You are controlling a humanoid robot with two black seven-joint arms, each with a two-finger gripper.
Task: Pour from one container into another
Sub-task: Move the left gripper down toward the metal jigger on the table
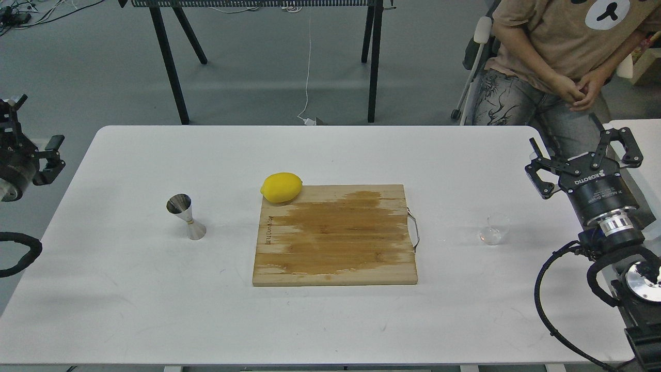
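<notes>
The small clear glass cup stands upright on the white table, right of the cutting board. Left of the board stands the shiny steel hourglass jigger, also upright, its mouth facing up. My right gripper hovers at the table's right edge, up and to the right of the cup, open with nothing between its fingers. At the far left, off the table's edge and well away from the jigger, my left gripper is open and empty.
A wooden cutting board with a wet patch lies mid-table, and a yellow lemon rests at its back left corner. A seated person is behind the table's right corner. A black-legged rack stands behind the table.
</notes>
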